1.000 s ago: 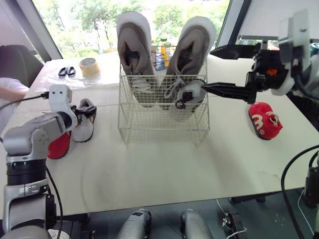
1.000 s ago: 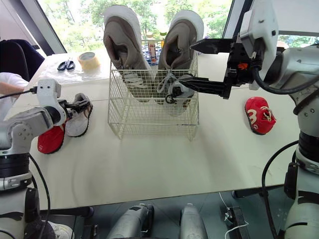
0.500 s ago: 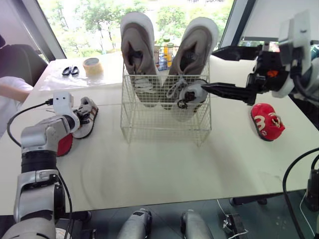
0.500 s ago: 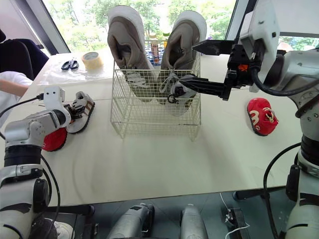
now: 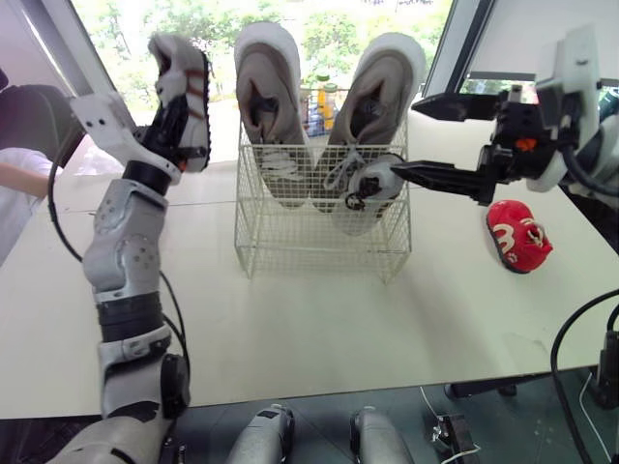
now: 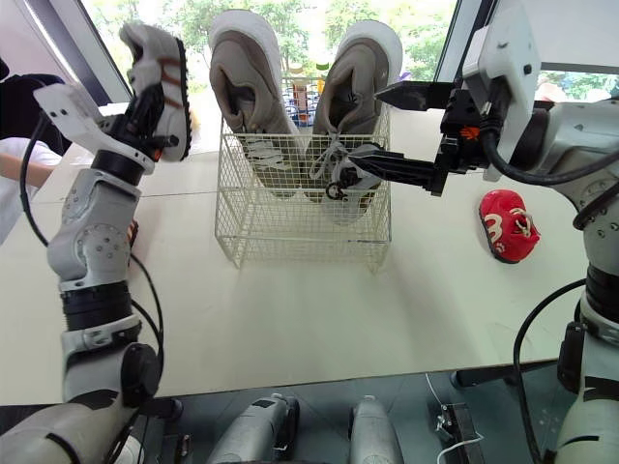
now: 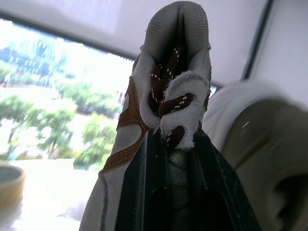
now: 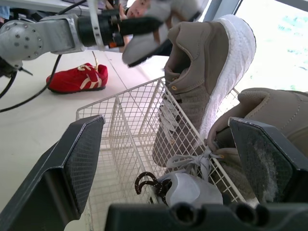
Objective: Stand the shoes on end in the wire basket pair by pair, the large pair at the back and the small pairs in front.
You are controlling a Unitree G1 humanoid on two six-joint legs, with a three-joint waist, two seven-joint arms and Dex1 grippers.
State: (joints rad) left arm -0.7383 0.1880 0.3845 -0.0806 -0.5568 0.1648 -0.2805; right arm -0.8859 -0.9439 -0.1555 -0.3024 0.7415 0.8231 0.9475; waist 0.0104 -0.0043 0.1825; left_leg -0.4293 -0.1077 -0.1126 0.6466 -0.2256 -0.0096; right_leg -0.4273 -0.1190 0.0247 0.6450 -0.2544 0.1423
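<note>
My left gripper [image 6: 147,108] is shut on a small grey shoe with brown stripes [image 6: 161,68], held high in the air by the left top corner of the wire basket [image 5: 319,237]. In the left wrist view the fingers [image 7: 144,192] pinch the shoe's tongue [image 7: 175,103]. Two large beige shoes [image 5: 266,97] [image 5: 377,97] stand on end at the basket's back. A second small grey shoe [image 5: 369,184] sits in the basket's front right. My right gripper [image 5: 406,135] stands open at the basket's right side, its lower finger beside that shoe. A red shoe [image 5: 517,237] lies on the table to the right.
Another red shoe [image 8: 77,79] lies on the table left of the basket. A person's sleeve [image 6: 14,159] shows at the far left edge. Bottles [image 5: 324,97] stand behind the basket. A roll of tape [image 7: 7,178] rests on the table's far left.
My left gripper has shut on the small grey shoe and lifted it from the table up beside the basket's top. The right arm has stayed put.
</note>
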